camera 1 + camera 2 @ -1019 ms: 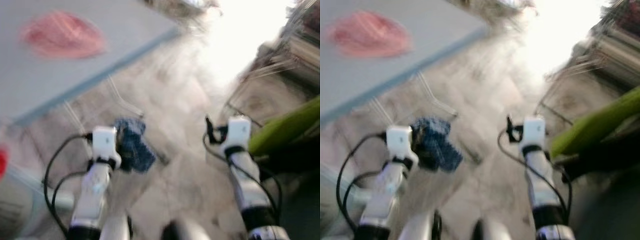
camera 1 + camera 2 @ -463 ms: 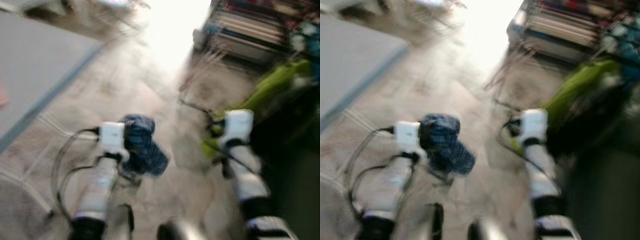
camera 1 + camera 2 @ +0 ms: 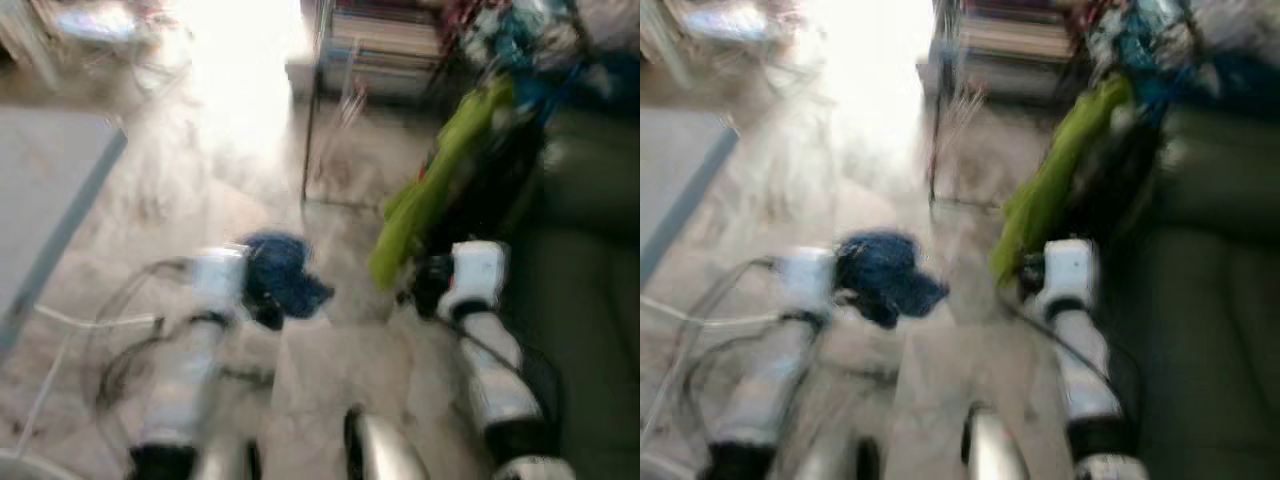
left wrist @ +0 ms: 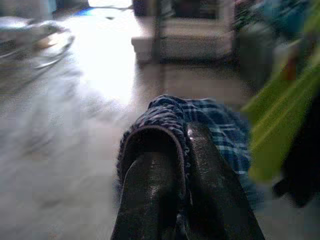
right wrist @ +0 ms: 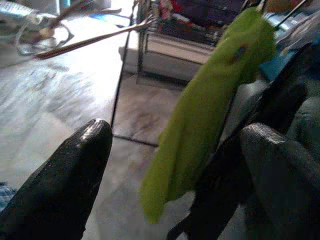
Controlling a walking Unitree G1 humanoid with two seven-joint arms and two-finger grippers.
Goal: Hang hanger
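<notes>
Both silver arms reach forward at chest level over a pale stone-tile floor (image 3: 330,370), blurred in the head views. A lime-green garment (image 5: 210,105) hangs lengthwise, top to bottom, beside dark clothes near the right arm. The right gripper (image 5: 175,170) is spread wide with nothing between its fingers. The left gripper (image 4: 182,165) is clenched on a bunched blue plaid cloth (image 4: 215,125); no hanger can be made out.

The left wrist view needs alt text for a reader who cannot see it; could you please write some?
The left gripper, shut on a blue plaid cloth, is held above a pale floor. A lime-green garment hangs beyond it, blurred.
</notes>
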